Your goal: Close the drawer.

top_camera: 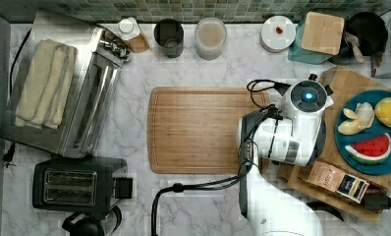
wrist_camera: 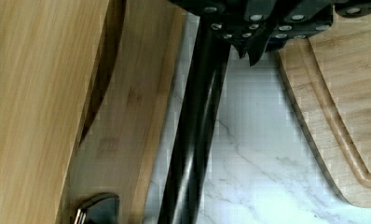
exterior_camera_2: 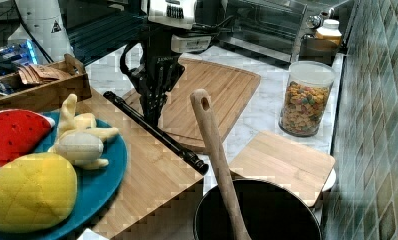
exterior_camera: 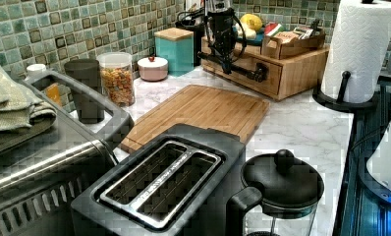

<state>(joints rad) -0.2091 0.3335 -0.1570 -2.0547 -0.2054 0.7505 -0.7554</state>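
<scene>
The drawer [exterior_camera: 242, 73] looks nearly shut beneath the fruit plate [exterior_camera_2: 102, 185]; its black handle [exterior_camera_2: 154, 131] has the gripper's closed fingers against it for pushing.

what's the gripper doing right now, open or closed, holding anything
Gripper: at the drawer's black bar handle; its fingers are shut.

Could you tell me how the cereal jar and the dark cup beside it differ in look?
The cereal jar is clear and shows colourful cereal; the dark cup is opaque. The jar wears a pale lid; the cup, seen in the top view, is open. Both stand upright on the marble counter by the tiled wall.
</scene>
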